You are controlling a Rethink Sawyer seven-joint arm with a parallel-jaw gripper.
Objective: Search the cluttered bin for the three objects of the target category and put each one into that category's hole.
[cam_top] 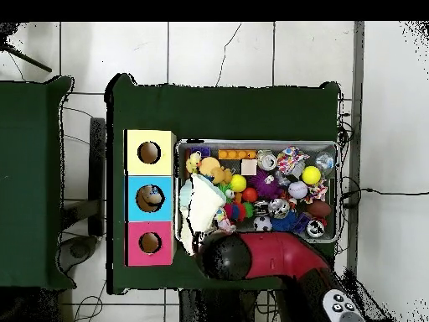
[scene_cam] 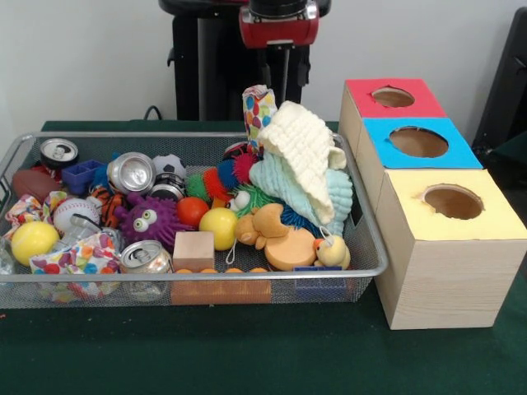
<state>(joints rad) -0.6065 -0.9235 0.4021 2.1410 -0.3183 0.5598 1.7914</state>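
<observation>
Green surface (scene_cam: 272, 362) carries the mesh bin (scene_cam: 362, 247); directly below the jaws, which are open, hangs a soft, light cream cloth (scene_cam: 305, 152), best pinched at a fold.

A green cloth-covered table (scene_cam: 272, 362) is seen on a white tiled floor (cam_top: 218, 50), with a second green table (cam_top: 29, 180) set beside it.
</observation>
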